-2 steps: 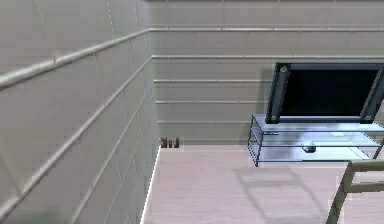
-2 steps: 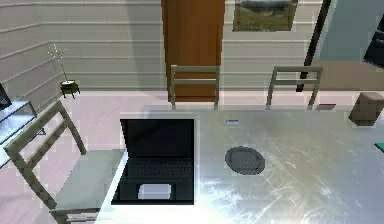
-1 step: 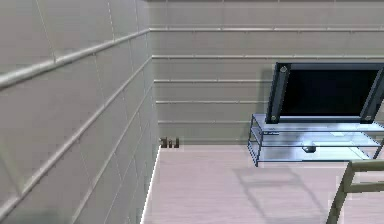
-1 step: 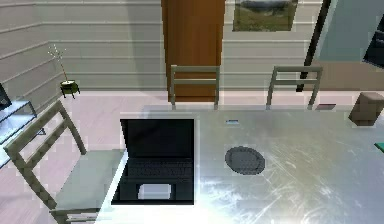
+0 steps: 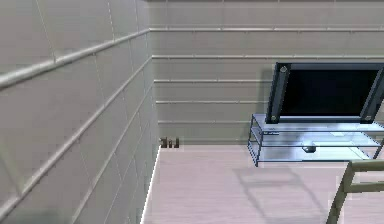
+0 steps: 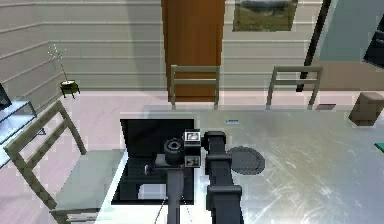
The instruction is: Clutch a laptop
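An open black laptop (image 6: 140, 145) stands on the pale grey table (image 6: 300, 140), near its left edge in the arm side view. My arm rises from the bottom edge over this table. The gripper (image 6: 158, 166) shows with its dark body and thin fingers in front of the black laptop. I cannot tell whether it holds anything, since the laptop stands right behind it on the tabletop.
A dark round disc (image 6: 245, 160) lies on the table beside the arm, and a brown box (image 6: 367, 108) sits at its far right. Wooden chairs (image 6: 195, 82) (image 6: 60, 160) surround it, before a brown door (image 6: 194, 40). Ahead stand a television (image 5: 330, 92) on a glass stand (image 5: 300, 140) and a wall (image 5: 70, 110).
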{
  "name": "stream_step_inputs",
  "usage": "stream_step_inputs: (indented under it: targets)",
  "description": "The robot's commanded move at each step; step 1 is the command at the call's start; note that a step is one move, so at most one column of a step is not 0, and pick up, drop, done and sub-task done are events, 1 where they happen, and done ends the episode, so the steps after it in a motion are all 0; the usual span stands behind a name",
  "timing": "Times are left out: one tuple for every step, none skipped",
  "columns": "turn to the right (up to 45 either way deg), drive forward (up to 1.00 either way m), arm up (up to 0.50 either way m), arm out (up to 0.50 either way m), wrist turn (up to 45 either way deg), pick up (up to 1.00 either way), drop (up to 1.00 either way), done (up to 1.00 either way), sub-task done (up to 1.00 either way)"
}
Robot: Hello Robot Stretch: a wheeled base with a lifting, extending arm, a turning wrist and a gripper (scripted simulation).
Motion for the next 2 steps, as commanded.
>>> stream_step_inputs:
  targets:
    - [0.0, 0.00, 0.00, 0.00, 45.0, 0.00, 0.00, 0.00, 0.00]
    - [0.0, 0.00, 0.00, 0.00, 45.0, 0.00, 0.00, 0.00, 0.00]
